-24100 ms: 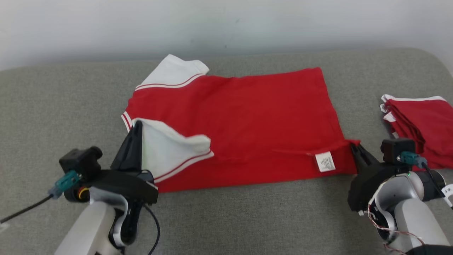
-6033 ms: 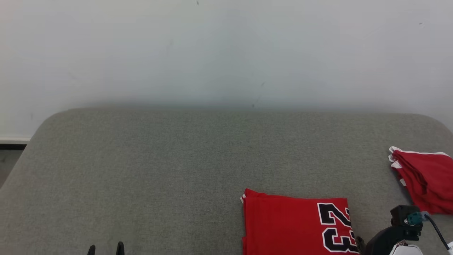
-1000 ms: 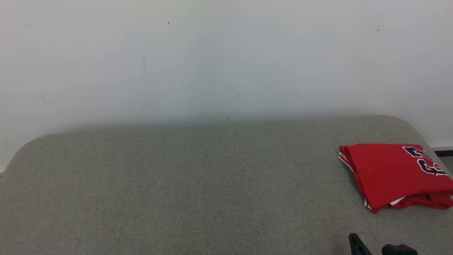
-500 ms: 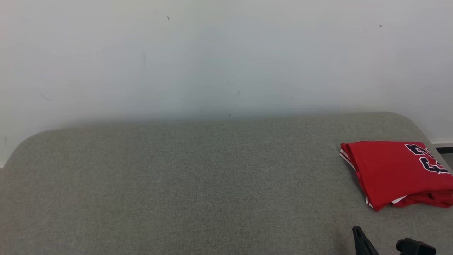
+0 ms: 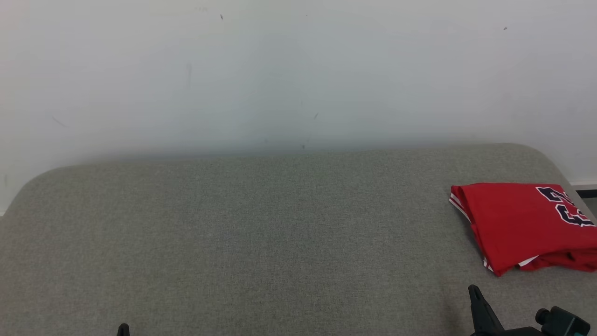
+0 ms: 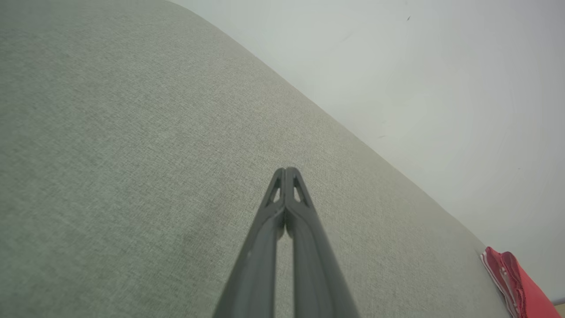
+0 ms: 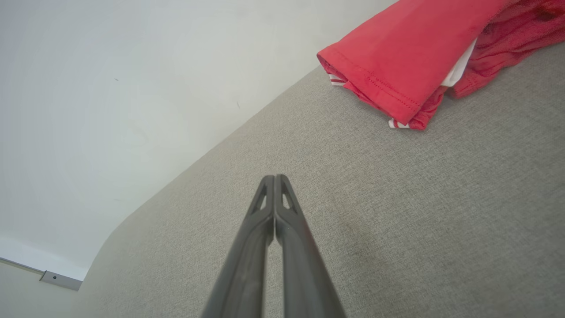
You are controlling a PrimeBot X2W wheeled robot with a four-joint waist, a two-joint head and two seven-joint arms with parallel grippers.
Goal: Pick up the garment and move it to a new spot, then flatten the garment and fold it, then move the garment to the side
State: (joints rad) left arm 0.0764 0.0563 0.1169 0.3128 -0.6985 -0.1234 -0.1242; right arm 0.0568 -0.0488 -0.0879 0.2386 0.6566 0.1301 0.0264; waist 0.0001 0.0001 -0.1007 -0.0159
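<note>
Head view: garment (image 5: pixel 513 219) apart, beyond right jaws

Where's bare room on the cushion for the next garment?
Free: the grey cushion from its left end to the folded red jersey, back to the wall. Crowded: the right end, where the jersey lies, with the shut right gripper just in front. Left gripper at near left.

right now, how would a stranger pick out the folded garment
Start at the long grey padded surface below the pale wall and follow it to its right end. The folded garment lies there: the only bright red thing, with dark numerals on top and white-striped trim at its edges.
</note>
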